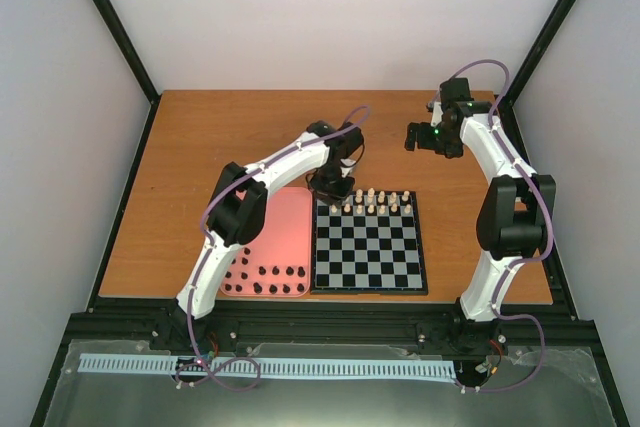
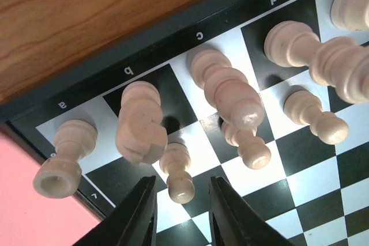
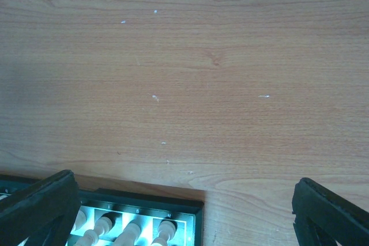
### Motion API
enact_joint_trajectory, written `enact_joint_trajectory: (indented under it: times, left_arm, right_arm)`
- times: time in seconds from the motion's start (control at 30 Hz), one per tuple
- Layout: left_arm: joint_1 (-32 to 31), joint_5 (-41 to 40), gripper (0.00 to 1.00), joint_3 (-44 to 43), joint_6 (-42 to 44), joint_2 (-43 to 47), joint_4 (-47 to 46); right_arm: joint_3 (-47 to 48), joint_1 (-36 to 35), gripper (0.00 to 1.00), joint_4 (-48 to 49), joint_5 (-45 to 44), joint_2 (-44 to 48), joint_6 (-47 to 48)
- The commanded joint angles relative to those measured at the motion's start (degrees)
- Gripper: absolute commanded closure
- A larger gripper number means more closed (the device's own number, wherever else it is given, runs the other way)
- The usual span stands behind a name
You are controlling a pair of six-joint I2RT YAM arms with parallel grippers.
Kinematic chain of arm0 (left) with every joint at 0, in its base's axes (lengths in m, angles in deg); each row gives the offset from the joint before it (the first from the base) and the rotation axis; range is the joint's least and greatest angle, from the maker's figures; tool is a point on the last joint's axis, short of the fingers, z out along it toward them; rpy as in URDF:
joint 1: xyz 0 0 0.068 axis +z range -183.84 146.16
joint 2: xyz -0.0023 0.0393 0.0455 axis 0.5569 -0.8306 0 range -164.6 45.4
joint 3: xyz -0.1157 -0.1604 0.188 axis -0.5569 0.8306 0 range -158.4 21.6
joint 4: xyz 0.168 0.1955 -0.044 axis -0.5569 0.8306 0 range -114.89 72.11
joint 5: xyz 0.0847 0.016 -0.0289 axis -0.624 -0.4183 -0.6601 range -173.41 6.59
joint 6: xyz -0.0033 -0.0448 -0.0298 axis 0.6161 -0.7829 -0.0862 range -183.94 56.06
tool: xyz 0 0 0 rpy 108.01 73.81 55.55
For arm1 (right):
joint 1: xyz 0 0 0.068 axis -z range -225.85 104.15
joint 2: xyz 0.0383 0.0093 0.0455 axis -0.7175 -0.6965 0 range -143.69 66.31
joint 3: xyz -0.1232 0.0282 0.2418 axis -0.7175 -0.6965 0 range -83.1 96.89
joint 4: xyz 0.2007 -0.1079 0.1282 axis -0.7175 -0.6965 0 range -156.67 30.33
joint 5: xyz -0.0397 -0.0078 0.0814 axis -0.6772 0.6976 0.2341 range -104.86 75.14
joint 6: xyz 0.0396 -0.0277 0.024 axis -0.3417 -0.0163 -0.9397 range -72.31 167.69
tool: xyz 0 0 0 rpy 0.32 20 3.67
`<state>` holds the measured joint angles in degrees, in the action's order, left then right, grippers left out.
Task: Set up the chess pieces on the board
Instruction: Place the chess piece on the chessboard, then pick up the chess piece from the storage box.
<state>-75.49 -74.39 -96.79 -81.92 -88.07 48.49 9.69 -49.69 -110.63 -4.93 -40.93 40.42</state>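
The board (image 1: 368, 257) lies in the middle of the table. Cream chess pieces (image 1: 375, 202) stand in its two far rows. Black chess pieces (image 1: 265, 280) lie on the pink tray. My left gripper (image 1: 335, 187) hovers over the board's far left corner. In the left wrist view it (image 2: 183, 211) is open, and a cream pawn (image 2: 177, 171) stands on the board (image 2: 167, 47) between and just ahead of the fingertips, untouched. A rook (image 2: 60, 162), knight (image 2: 140, 122) and bishop (image 2: 228, 87) stand behind it. My right gripper (image 1: 425, 137) is open and empty (image 3: 184, 180) above bare table.
The pink tray (image 1: 285, 222) sits against the board's left side and also shows in the left wrist view (image 2: 34, 223). The board's far right corner (image 3: 190, 208) with several cream pieces (image 3: 130, 231) shows under the right gripper. Wooden table lies beyond the board.
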Motion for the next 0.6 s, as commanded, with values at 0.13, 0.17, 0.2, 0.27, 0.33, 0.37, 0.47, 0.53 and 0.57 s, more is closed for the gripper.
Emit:
enact_joint_trajectory:
  times: [0.13, 0.17, 0.2, 0.27, 0.33, 0.37, 0.47, 0.53, 0.57]
  left_arm:
    - [-0.37, -6.54, 0.56, -1.9, -0.28, 9.77, 4.45]
    - [0.16, -7.34, 0.54, -1.17, -0.8, 12.18, 4.69]
    - [0.8, -7.86, 0.51, 0.2, -1.51, 14.21, 4.62]
    - [2.81, -8.82, 0.5, 5.72, -3.35, 18.66, 3.31]
    - [5.41, -10.02, 0.47, 13.21, -5.54, 23.83, 0.85]
    - [7.02, -10.56, 0.46, 17.8, -6.81, 26.33, -0.77]
    - [12.47, -11.37, 0.44, 30.21, -10.78, 32.76, -4.4]
    - [15.53, -11.44, 0.43, 37.24, -12.26, 36.41, -6.78]
    - [16.95, -11.36, 0.42, 40.38, -12.76, 37.96, -8.03]
  right_arm:
    - [0.4, 0.28, 0.0, 0.16, 0.08, -0.33, 0.72]
    - [0.39, 0.27, 0.0, 0.22, 0.09, -0.34, 0.68]
    - [0.37, 0.31, 0.0, 0.17, 0.06, -0.33, 0.7]
    - [0.5, 0.32, 0.0, 0.1, -0.02, -0.25, 0.68]
    - [0.5, 0.32, 0.0, 0.16, 0.08, -0.32, 0.6]
    - [0.43, 0.32, 0.0, 0.16, 0.23, -0.33, 0.59]
    - [0.38, 0.32, 0.0, 0.17, 0.49, -0.33, 0.59]
    - [0.33, 0.32, 0.0, 0.24, 0.7, -0.37, 0.54]
    - [0.32, 0.32, 0.0, 0.29, 0.76, -0.42, 0.56]
